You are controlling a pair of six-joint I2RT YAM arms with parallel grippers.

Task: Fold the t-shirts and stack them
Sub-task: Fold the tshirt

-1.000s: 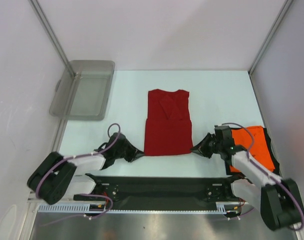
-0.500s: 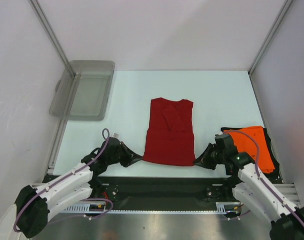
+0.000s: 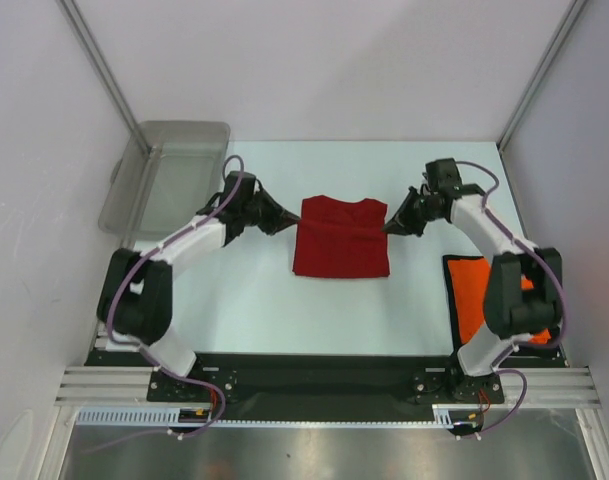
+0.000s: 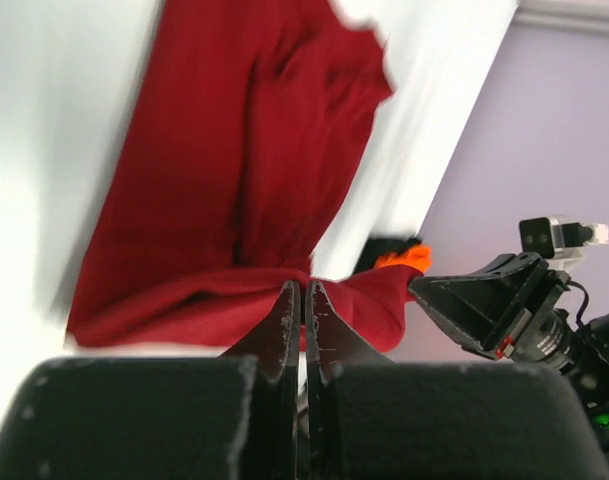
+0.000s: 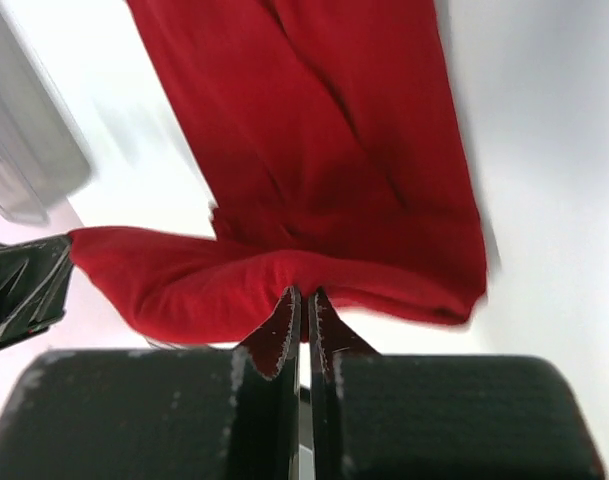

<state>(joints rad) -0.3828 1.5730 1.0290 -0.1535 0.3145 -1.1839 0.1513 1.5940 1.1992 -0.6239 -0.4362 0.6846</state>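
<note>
Our left gripper [image 4: 302, 295] is clenched on a bunched edge of the dark red t-shirt [image 3: 340, 245], the cloth pinched right at its fingertips. Our right gripper [image 5: 304, 297] is clamped the same way on the opposite end of that edge. The 2 pincers face each other across the shirt, with the held edge strung between them and the rest of the shirt spread on the table [image 3: 244, 300] beneath and beyond the tips.

The shirt lies doubled, so we judge the half-fold to be in hand. Next we need to lower the held edge squarely onto the layer below, release both jaws, and draw each pincer back outward without dragging the cloth.

Both arms reach far out from their bases, with forearms angled inward.

The orange t-shirt [image 3: 474, 295] lies flat to the right of the right pincer, well apart and already folded. The grey tub [image 3: 169, 180] sits behind the left pincer, on its outer side.
</note>
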